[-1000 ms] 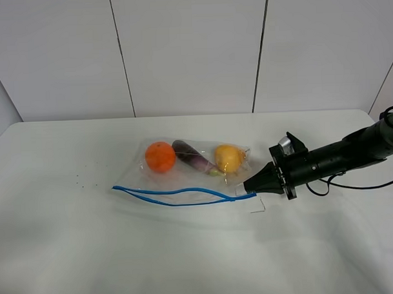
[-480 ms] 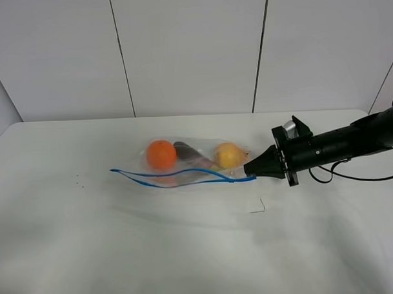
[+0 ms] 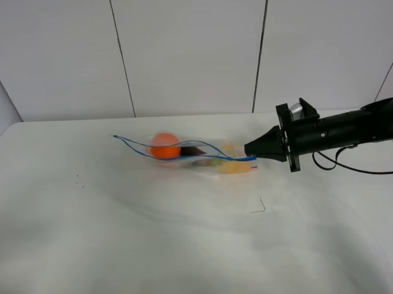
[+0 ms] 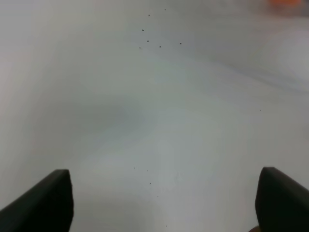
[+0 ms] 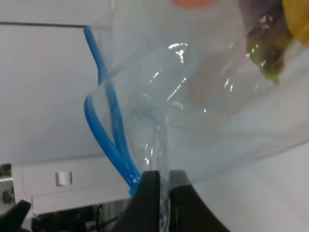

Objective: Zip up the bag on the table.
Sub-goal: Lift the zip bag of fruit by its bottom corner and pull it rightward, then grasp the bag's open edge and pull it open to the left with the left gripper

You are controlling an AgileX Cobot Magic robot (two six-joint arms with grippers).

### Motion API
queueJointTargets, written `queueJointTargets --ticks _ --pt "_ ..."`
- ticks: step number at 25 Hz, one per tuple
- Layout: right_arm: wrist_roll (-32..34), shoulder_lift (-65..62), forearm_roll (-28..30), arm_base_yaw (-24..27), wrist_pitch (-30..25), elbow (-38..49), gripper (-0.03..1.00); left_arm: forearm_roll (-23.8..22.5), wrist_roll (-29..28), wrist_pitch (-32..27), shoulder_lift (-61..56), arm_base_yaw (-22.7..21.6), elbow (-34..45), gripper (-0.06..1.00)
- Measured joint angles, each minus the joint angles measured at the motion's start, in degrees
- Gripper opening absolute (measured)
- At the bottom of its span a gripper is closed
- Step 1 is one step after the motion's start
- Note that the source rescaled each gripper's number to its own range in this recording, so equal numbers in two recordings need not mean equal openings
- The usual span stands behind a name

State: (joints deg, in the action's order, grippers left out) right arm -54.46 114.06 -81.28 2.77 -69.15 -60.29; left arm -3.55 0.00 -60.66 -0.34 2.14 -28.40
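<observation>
The clear bag [image 3: 203, 161] lies blurred on the white table [image 3: 122, 240], its mouth lifted by the right corner. Its blue zip strip [image 3: 184, 156] runs leftward in two separate wavy lines, so the mouth gapes. Inside show an orange [image 3: 164, 146], a dark eggplant [image 3: 195, 150] and a yellow pear [image 3: 233, 166]. My right gripper [image 3: 250, 151] is shut on the bag corner at the strip's end; in the right wrist view its fingers [image 5: 149, 193] pinch the plastic [image 5: 203, 96] beside the blue strip [image 5: 104, 135]. My left gripper [image 4: 164, 203] stands open over bare table [image 4: 159, 96], holding nothing.
A small dark mark [image 3: 258, 208] lies on the table in front of the bag, and tiny specks [image 3: 78, 183] dot the left side. White wall panels [image 3: 187, 50] close off the back edge. The left arm does not show in the exterior high view.
The right gripper has risen and moved toward the back, pulling the bag's corner up. The bag's mouth rose, the blue strip swung upward and the fruit slid inside. The left gripper stayed open.
</observation>
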Motion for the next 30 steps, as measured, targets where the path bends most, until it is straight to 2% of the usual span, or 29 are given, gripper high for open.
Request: queueJointTargets --ticks 12,15,20,24,27,30 --pt "0.06 -0.04 0.00 0.00 0.00 0.00 0.00 -0.25 0.00 1.09 0.21 0.00 -1.03 1.00" --pt "0.06 -0.04 0.00 0.00 0.00 0.00 0.00 -0.42 0.00 1.86 5.03 0.00 -6.24 1.00" --pt "0.06 -0.04 0.00 0.00 0.00 0.00 0.00 0.29 2.26 2.49 20.66 0.00 -19.17 1.00" --pt "0.06 -0.04 0.00 0.00 0.00 0.00 0.00 0.35 12.19 3.02 33.11 0.00 -27.56 1.00" --pt "-0.01 -0.04 0.00 0.00 0.00 0.00 0.00 0.28 26.92 3.93 40.83 0.00 -30.25 1.00" --pt "-0.54 -0.04 0.00 0.00 0.00 0.00 0.00 0.97 44.11 4.30 47.03 0.00 -30.59 1.00"
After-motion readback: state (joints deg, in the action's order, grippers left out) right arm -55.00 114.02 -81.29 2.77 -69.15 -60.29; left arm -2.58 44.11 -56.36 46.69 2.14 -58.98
